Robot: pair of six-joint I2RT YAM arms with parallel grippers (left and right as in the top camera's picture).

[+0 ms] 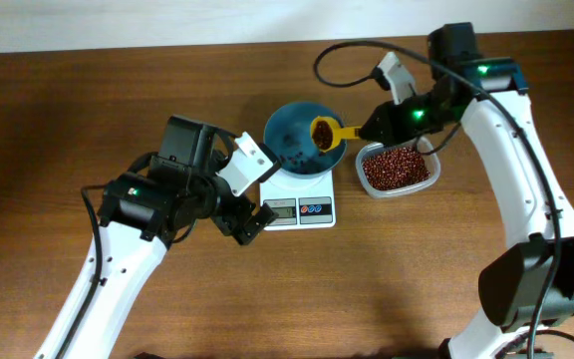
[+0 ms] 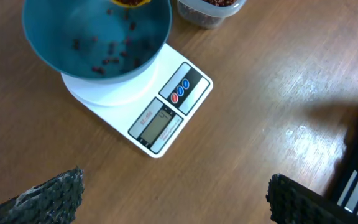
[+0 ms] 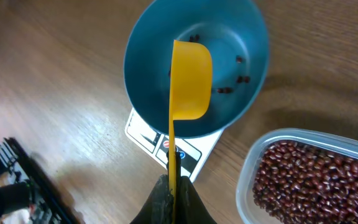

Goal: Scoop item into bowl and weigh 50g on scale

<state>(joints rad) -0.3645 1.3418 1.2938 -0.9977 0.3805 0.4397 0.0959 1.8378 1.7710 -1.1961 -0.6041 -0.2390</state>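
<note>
The teal bowl (image 1: 289, 128) sits on the white scale (image 1: 298, 209), with a few beans (image 3: 241, 79) scattered inside it. My right gripper (image 1: 375, 127) is shut on the handle of a yellow scoop (image 1: 325, 131), whose cup, full of beans, is over the bowl's right side. In the right wrist view the scoop (image 3: 190, 78) is seen from its back over the bowl (image 3: 257, 43), and the gripper (image 3: 174, 194) pinches the thin handle. My left gripper (image 1: 256, 191) stands wide open just left of the scale's display; nothing lies between its fingers (image 2: 48, 196).
A clear plastic container (image 1: 398, 168) filled with red-brown beans stands right of the scale, under my right arm. The scale's display and buttons (image 2: 166, 115) face the front edge. Bare wooden tabletop lies all around.
</note>
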